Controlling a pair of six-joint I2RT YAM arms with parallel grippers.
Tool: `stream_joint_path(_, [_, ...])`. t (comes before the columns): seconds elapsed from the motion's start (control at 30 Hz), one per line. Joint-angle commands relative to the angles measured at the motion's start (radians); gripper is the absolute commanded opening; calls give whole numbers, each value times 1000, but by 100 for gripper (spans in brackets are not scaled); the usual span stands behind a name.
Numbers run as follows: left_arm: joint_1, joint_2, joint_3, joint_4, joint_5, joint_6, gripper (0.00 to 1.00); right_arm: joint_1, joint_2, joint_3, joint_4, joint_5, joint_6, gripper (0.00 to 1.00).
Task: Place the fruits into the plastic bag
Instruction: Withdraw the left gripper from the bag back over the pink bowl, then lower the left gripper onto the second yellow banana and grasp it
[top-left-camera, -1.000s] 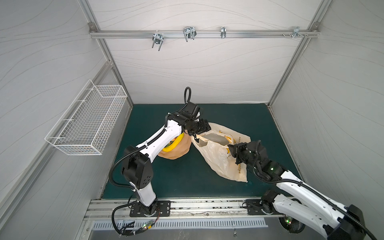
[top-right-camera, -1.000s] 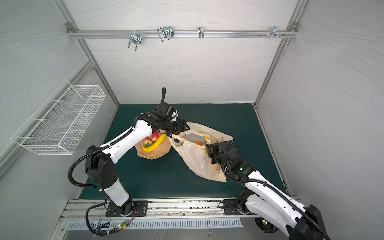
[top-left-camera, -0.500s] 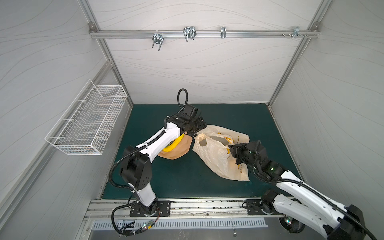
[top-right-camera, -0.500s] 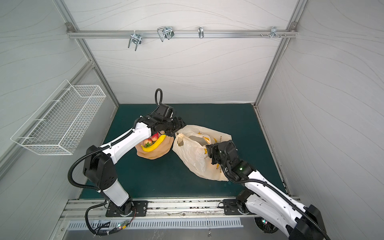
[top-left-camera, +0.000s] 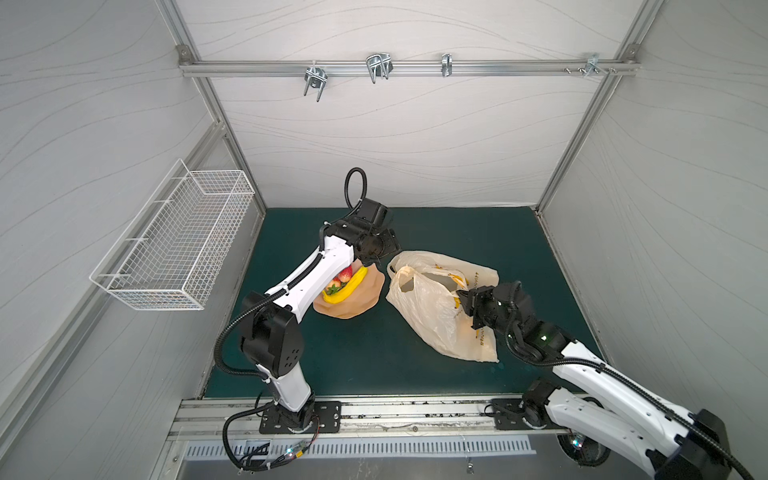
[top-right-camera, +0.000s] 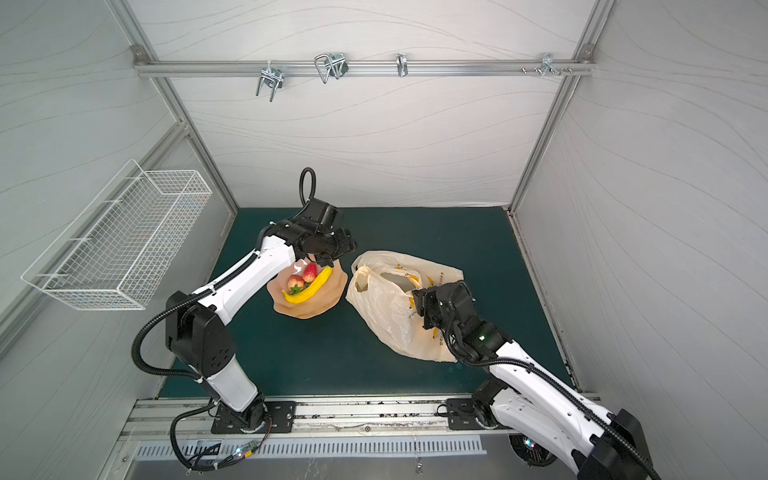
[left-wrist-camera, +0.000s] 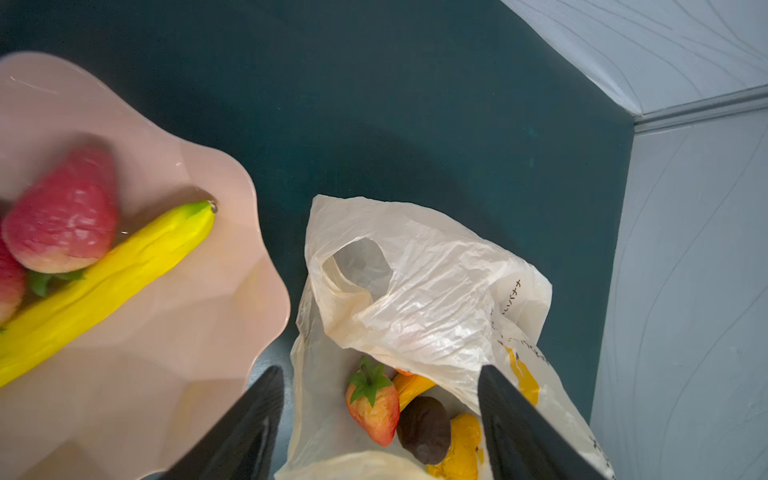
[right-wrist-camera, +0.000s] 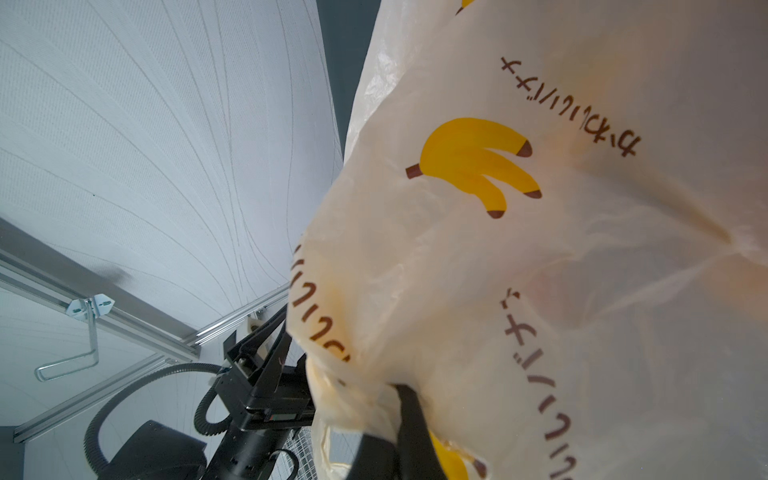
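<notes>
White-shelled arms (top-left-camera: 309, 276) with black joints (top-left-camera: 270, 336), ribbed black cable hoses (top-left-camera: 354, 170) and black baseplates (top-left-camera: 328, 415).

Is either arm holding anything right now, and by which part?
The right gripper is shut on the plastic bag, pinching bunched film by its mouth. The left gripper is open, holding nothing.

A dark teal mat (top-left-camera: 365, 361) covers the tabletop. Two things lie directly on it near the middle, with only a narrow strip of mat showing between them. On the left is a wavy-edged peach-pink dish (top-left-camera: 368, 297). On the right is a crinkly cream plastic bag (top-left-camera: 428, 316) printed with yellow banana bunches, slumped across the mat.
</notes>
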Motion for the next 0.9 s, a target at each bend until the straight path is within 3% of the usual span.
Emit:
stream_joint_path(0.0, [10,-8,98,-162,-81,149,75,-4,9,8,6,1,64,0])
stream_joint_path(0.23, [31,65,145,-356,-156,396,75,-5,22,12,16,-1,65,0])
stream_joint_path(0.4, [45,112,116,-388,-204,530,72,-5,25,13,17,-6,66,0])
stream_joint_path(0.63, [82,178,84,-392,-186,614,64,-4,17,13,9,-3,65,0])
stream_joint_path(0.87, [102,225,75,-389,-146,623,59,-5,4,12,-3,-1,65,0])
